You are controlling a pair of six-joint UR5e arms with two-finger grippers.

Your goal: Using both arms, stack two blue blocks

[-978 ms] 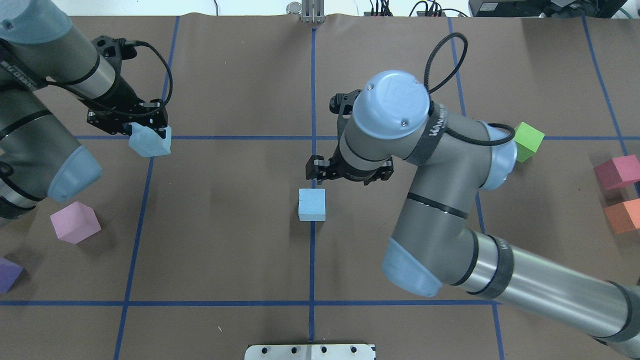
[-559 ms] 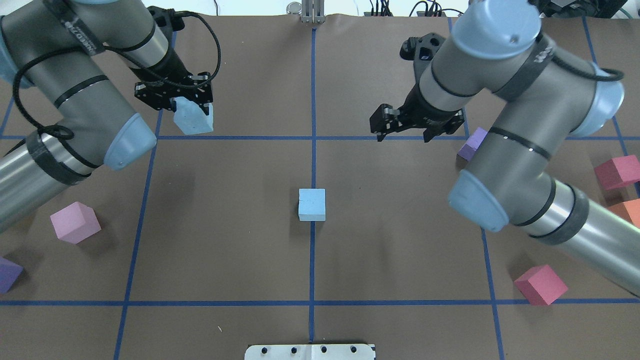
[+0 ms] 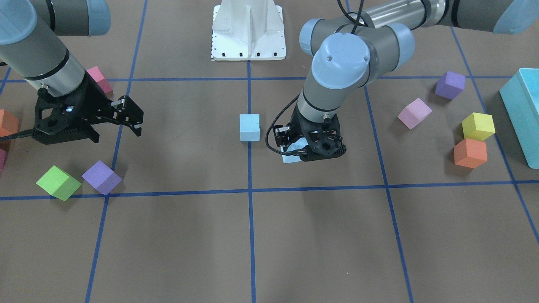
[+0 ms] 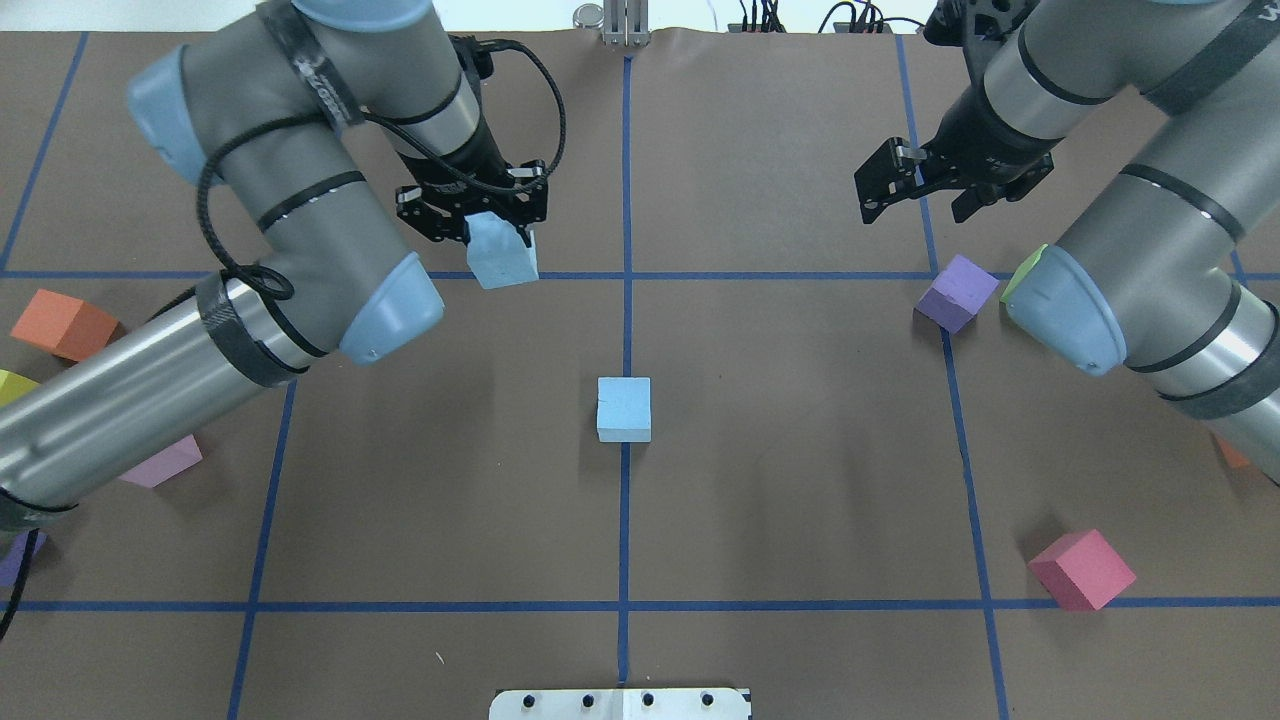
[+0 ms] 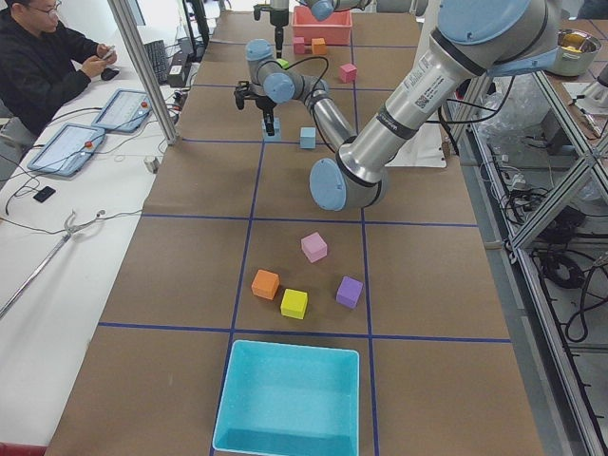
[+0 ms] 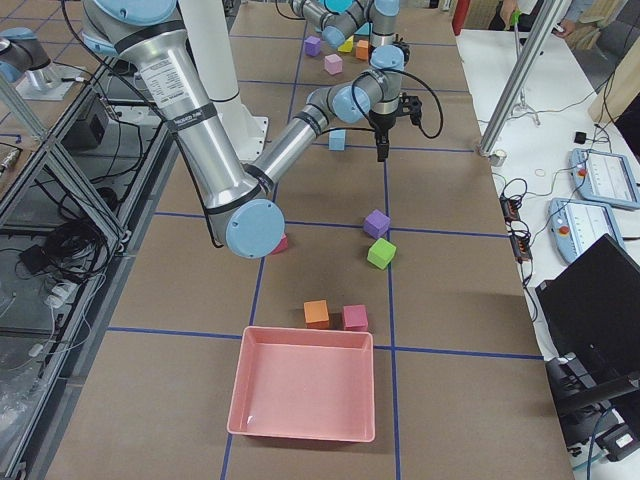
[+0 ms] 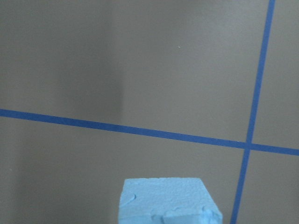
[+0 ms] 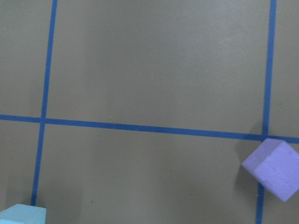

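Note:
One pale blue block sits on the table's centre line; it also shows in the front view and at the right wrist view's bottom left corner. My left gripper is shut on the other blue block and holds it above the table, left of and beyond the resting block. In the front view this gripper mostly hides its block. The left wrist view shows the held block at the bottom. My right gripper is open and empty at the far right, but at the left in the front view.
A purple cube and a green cube lie below my right gripper. A red-pink cube is at the near right. An orange cube and a pink cube lie at the left. A teal bin stands to their left.
My left arm has carried its blue block to the right, toward the centre line. My right arm has drawn back from the resting block to the far right, with its gripper open.

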